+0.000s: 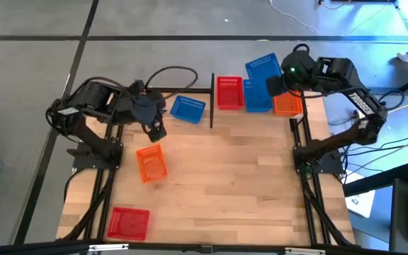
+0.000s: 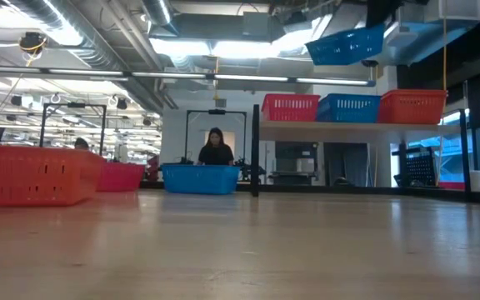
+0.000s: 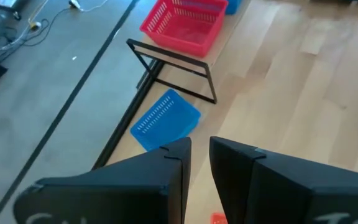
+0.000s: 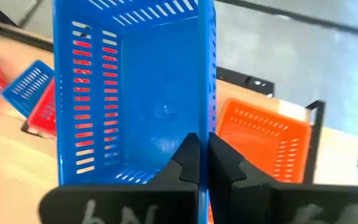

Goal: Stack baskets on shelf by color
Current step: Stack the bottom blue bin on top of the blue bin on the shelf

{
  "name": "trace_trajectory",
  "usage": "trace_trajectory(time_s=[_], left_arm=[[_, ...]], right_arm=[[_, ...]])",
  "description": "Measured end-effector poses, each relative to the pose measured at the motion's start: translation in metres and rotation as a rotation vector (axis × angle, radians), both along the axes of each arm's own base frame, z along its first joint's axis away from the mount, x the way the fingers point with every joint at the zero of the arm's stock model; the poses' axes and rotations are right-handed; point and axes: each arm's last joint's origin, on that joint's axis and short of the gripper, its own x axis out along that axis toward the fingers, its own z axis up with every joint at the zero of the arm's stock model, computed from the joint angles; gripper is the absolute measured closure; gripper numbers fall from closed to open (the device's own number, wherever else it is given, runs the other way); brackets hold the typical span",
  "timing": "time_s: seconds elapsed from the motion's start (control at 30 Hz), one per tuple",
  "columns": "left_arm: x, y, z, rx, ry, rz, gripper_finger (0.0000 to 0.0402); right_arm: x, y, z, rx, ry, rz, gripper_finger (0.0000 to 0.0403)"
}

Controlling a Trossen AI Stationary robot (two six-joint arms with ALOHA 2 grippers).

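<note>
My right gripper (image 4: 204, 149) is shut on a blue basket (image 1: 262, 68) and holds it up over the shelf (image 2: 348, 127). On the shelf a red basket (image 1: 229, 92), a blue basket (image 1: 256, 98) and an orange basket (image 1: 287, 105) stand side by side. My left gripper (image 1: 156, 132) hangs over the table's left part, its fingers a narrow gap apart, just beyond an orange basket (image 1: 151, 163) that rests on the tabletop. Another blue basket (image 1: 188, 108) stands left of the shelf. A red basket (image 1: 128, 223) sits at the near left corner. My right gripper pinches one side wall (image 4: 205, 112) of the blue basket at its rim, one finger (image 4: 185, 163) inside and one finger (image 4: 224, 163) outside. The basket is lifted clear and tilted (image 2: 348, 46), above the baskets on the shelf.
A black post (image 1: 212, 99) marks the shelf's left end, between the loose blue basket and the shelved red one. Bare wood (image 1: 239, 177) spans the table's middle and right. A person (image 2: 216, 148) sits in the room beyond the far edge.
</note>
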Motion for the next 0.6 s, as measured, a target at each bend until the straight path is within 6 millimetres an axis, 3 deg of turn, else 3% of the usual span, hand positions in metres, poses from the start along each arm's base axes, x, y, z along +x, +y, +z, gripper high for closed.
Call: trace_trajectory(time_s=[0.13,0.37,0.6], left_arm=[[0.002,0.007,0.0,-0.033,-0.009,-0.001,0.0351],[0.003,0.008,0.0,-0.031,-0.001,-0.012,0.0351],[0.003,0.008,0.0,-0.031,-0.001,-0.012,0.0351]], right_arm=[[-0.004,-0.014,-0.014,0.047,-0.092,-0.026,0.0401],[-0.002,-0.038,-0.049,0.167,-0.103,-0.042,0.0401],[-0.001,-0.05,-0.055,0.192,-0.179,-0.035,0.0398]])
